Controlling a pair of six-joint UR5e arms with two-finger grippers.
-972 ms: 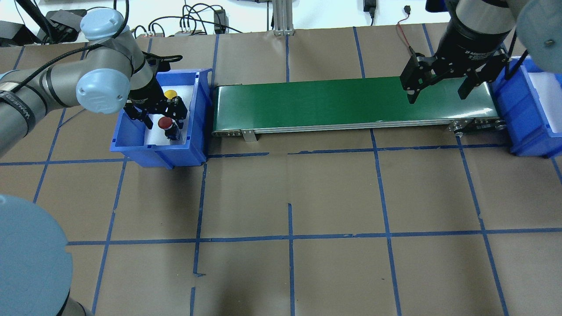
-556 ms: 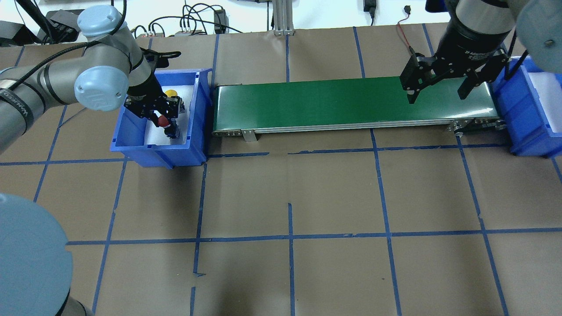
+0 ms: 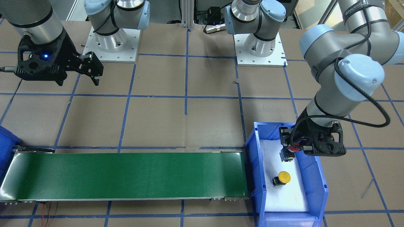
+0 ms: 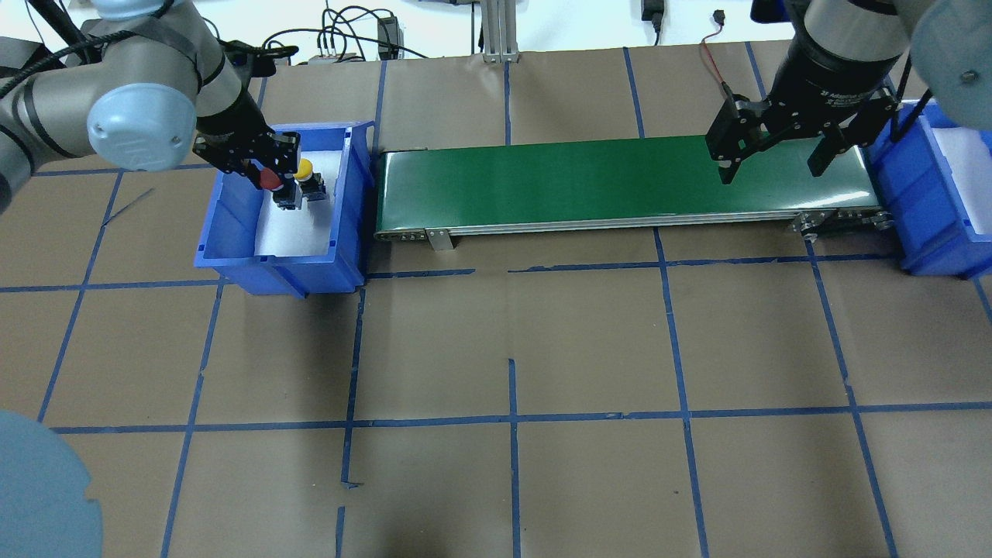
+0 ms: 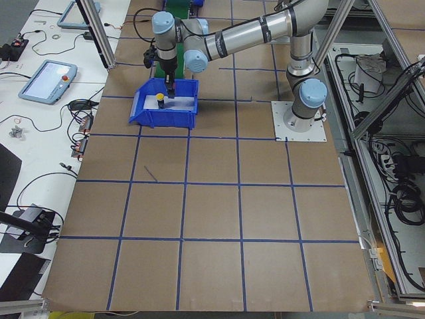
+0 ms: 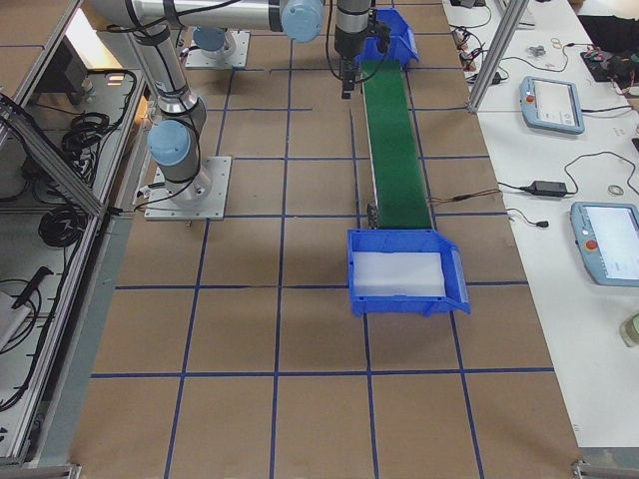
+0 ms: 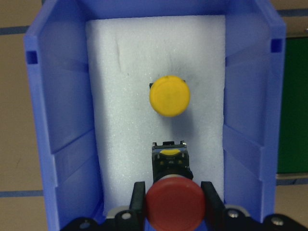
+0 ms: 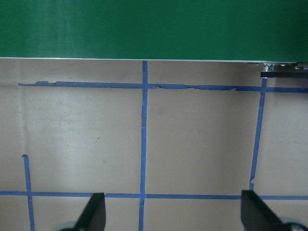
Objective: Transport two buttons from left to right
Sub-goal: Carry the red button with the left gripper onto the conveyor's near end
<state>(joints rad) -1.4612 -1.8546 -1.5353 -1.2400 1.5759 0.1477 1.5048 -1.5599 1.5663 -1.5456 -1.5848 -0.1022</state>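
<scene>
The red button (image 7: 174, 207) sat clamped by its cap between the two fingers (image 7: 208, 192) of the left tool (image 7: 174, 195), which was clenched on it. Its dark base hung down toward the white foam (image 7: 120, 159) lining the left bin (image 7: 62, 120); the base was clear of the foam. In the overhead view the same button (image 4: 270, 180) showed under the left tool (image 4: 260, 167), within the bin's walls (image 4: 232, 256).

Just beyond it, the yellow button (image 7: 169, 96) stood upright on the foam, apart from the tool. Overhead, this button (image 4: 304, 167) lay just beside the held one, toward the belt.

The green belt (image 4: 581, 182) ran across the bench (image 4: 511, 349) from the left bin to the right bin (image 4: 922, 232). Over the bench beside the belt hovered the right tool (image 4: 773, 167), released, its fingers (image 8: 94, 211) spread wide with nothing between them, the taped bench below.
</scene>
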